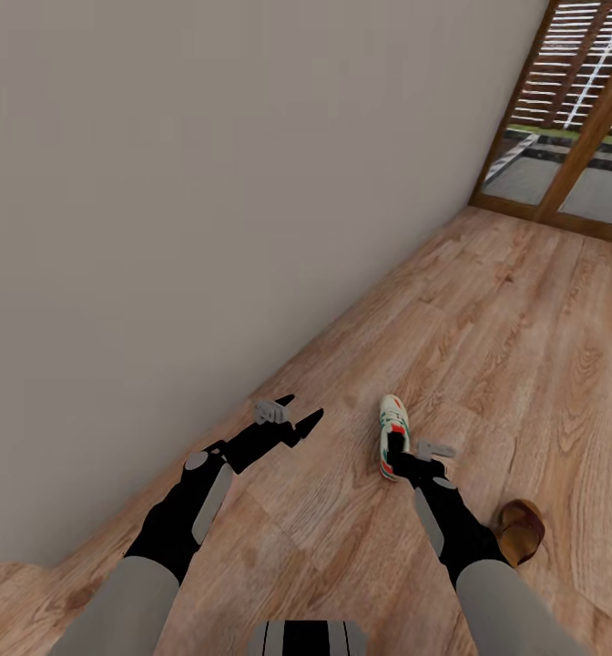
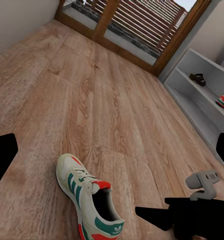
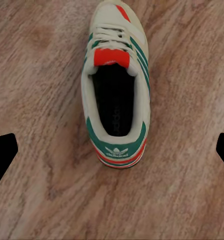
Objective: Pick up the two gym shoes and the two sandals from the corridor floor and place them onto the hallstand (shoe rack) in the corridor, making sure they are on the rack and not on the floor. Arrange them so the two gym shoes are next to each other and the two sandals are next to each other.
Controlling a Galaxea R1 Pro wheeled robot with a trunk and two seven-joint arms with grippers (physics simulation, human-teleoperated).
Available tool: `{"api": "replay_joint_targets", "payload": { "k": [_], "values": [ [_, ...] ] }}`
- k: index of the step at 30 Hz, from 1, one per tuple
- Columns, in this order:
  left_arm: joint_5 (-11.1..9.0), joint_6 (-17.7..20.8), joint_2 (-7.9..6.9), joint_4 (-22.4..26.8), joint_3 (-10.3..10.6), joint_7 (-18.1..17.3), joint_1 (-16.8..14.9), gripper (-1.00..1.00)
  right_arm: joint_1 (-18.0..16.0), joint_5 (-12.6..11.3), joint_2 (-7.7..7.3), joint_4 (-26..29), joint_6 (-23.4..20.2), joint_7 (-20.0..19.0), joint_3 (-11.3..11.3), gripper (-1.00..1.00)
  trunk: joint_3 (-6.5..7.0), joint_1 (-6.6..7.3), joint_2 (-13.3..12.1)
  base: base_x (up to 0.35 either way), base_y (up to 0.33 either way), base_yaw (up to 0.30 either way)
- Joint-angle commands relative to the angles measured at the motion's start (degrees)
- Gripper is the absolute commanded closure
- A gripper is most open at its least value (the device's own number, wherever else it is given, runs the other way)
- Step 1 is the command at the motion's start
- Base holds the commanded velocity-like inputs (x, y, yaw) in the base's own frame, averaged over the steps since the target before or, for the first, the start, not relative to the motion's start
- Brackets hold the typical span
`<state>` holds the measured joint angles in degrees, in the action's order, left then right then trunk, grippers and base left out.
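One gym shoe (image 1: pixel 393 434) lies flat on the corridor floor (image 1: pixel 525 346), and it serves as the landmark here. Left of the shoe, near the wall (image 1: pixel 206 182), the left gripper (image 1: pixel 295 412) hangs with its jaws spread and nothing between them. Directly over the shoe's heel end, the right gripper (image 1: pixel 399 453) hovers; in the right wrist view its fingertips stand wide apart on either side of the shoe, empty, with the dark opening between them. Right of the shoe and closer to the robot, a brown sandal (image 1: pixel 521 531) rests on the floor. In the left wrist view, the hallstand (image 2: pixel 202 95) stands beyond the shoe, already holding a sandal (image 2: pixel 197 78) and a sneaker (image 2: pixel 223 101).

The risk I see: closing across the soft collar could let the shoe pivot or slip out when lifted. A descent slightly off centre could also nudge it along the smooth planks.
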<state>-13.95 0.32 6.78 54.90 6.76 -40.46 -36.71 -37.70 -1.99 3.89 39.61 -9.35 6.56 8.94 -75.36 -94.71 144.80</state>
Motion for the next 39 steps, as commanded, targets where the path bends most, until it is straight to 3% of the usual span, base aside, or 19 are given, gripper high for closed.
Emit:
{"api": "replay_joint_targets", "payload": {
  "k": [1,18,30,39],
  "values": [
    [-0.4,0.0,-0.01,-0.1,0.1,-0.1,0.0,-1.00,0.0,-0.2,0.00,0.2,-0.3,0.1,0.2,-1.00,-0.04,-0.01,0.0,0.131,0.143,0.000],
    [-0.3,0.0,0.00,-0.1,0.2,-0.1,0.0,-1.00,0.0,-0.2,-0.18,0.5,-0.3,0.1,0.2,-1.00,-0.04,-0.01,0.0,0.176,0.020,0.000],
    [-0.3,0.0,-0.01,-0.1,0.1,-0.1,0.0,-1.00,0.0,-0.2,-0.28,0.6,-0.3,0.1,0.4,-1.00,-0.24,-0.01,0.0,0.022,0.000,0.000],
    [-0.3,0.0,-0.01,-0.1,0.2,-0.1,0.0,-1.00,0.0,-0.2,-0.29,0.6,-0.3,0.1,0.4,-1.00,-2.80,-0.21,0.1,0.000,0.000,0.000]
  ]
}}
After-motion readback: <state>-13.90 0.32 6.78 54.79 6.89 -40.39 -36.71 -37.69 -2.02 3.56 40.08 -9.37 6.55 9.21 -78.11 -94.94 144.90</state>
